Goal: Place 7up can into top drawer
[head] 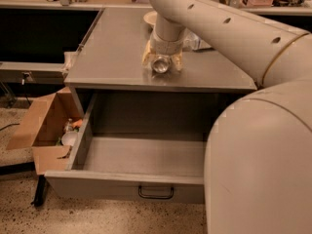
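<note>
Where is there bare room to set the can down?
The top drawer shows a bare floor where the arm doesn't hide it. The cabinet top is free left of the gripper, shut on the 7up can. Crowded behind it, around the bowl.

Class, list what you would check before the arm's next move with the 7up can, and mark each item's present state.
1. Tool closed around 7up can: ok.
2. Can lifted off cabinet top: cannot tell.
3. Top drawer open: ok.
4. Visible drawer floor bare: ok.
5. Drawer's right side, hidden behind arm: cannot tell.
</note>
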